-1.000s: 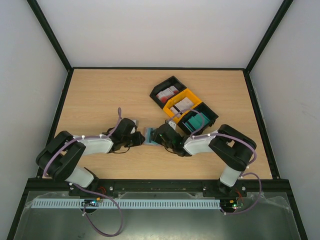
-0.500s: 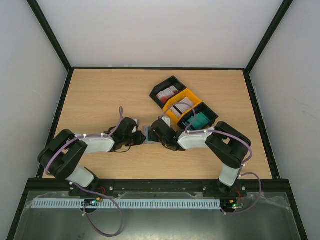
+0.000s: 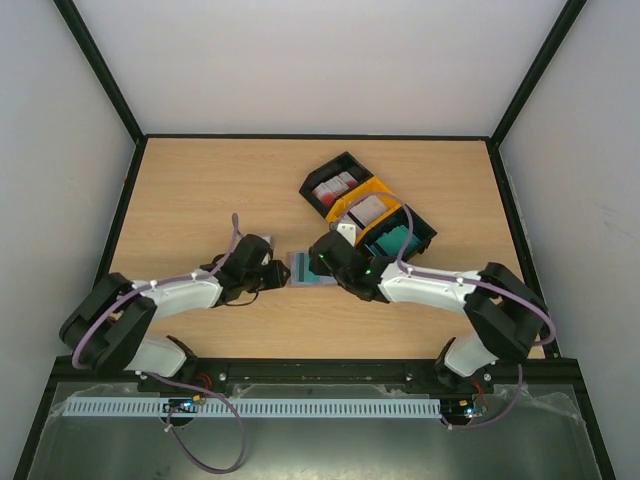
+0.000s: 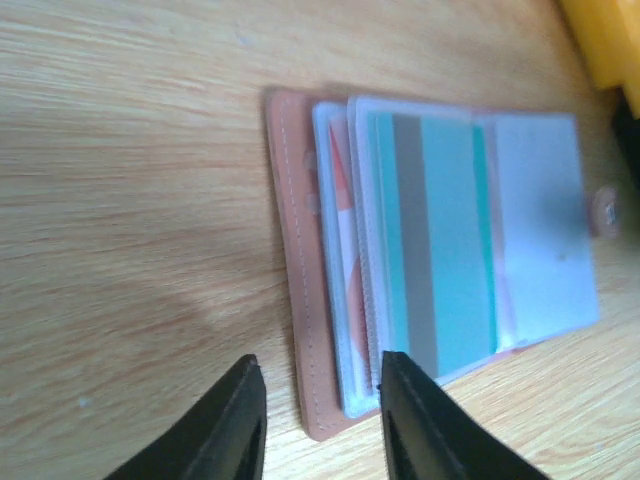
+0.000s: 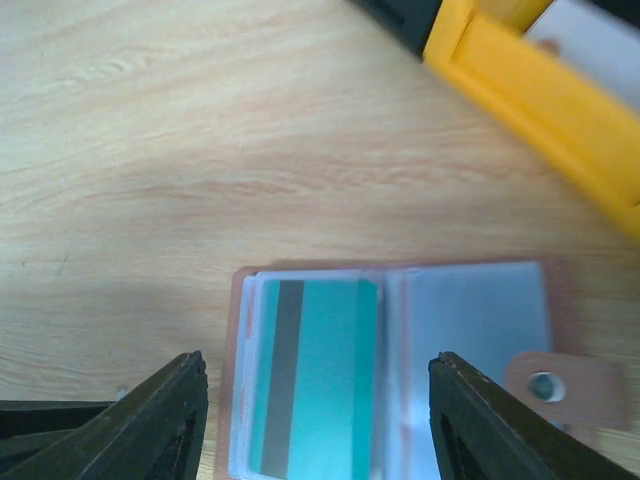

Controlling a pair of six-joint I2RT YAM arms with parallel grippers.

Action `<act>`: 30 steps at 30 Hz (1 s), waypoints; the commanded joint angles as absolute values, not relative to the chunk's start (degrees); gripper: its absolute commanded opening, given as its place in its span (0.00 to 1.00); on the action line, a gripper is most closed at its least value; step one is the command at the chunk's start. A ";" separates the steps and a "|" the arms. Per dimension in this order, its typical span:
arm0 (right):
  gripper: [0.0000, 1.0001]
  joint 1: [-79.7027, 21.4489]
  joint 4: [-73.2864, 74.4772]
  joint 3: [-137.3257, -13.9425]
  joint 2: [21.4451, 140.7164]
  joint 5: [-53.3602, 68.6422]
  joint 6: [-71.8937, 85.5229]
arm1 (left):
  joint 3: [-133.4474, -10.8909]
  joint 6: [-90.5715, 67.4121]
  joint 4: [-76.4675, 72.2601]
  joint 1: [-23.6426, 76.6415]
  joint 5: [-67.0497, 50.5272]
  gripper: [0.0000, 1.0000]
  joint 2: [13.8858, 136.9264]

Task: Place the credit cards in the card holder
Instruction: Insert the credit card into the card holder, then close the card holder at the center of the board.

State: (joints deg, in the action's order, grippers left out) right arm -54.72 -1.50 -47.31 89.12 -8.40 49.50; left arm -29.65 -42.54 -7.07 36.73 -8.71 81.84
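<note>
The card holder (image 3: 306, 270) lies open and flat on the table between my two grippers. In the left wrist view, one of the credit cards, a teal card (image 4: 440, 250) with a grey stripe, sits inside a clear sleeve of the card holder (image 4: 295, 250). A red-and-white card edge (image 4: 343, 180) shows in the sleeve beneath. My left gripper (image 4: 320, 405) is open, its fingers straddling the holder's near corner. My right gripper (image 5: 315, 385) hovers open and wide over the teal card (image 5: 320, 380), holding nothing. More credit cards (image 3: 337, 186) lie in the trays.
Three joined trays stand behind the holder: a black one (image 3: 318, 176) with red-and-white cards, a yellow one (image 3: 383, 190) with whitish cards, and a black one (image 3: 418, 226) with teal cards. The yellow tray's wall (image 5: 530, 90) is close beyond the holder. The holder's snap tab (image 5: 560, 385) sticks out on the right.
My right gripper slid over the holder, then drew back toward the trays and opened wider, uncovering it. The left gripper's fingers have spread apart at the holder's edge.
</note>
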 commanded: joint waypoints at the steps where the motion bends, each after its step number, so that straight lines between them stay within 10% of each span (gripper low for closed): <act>1: 0.60 -53.97 7.43 -44.86 84.03 -17.01 45.83 | -28.24 -44.26 -3.81 36.76 -4.49 0.39 76.30; 22: 0.61 -53.44 17.99 -54.56 103.73 -30.02 38.72 | -24.51 -47.02 -7.04 36.13 -6.23 0.52 73.96; 30: 0.44 -53.51 21.68 -57.30 106.35 -35.15 41.69 | -24.31 -45.21 -6.36 35.93 -6.44 0.52 73.42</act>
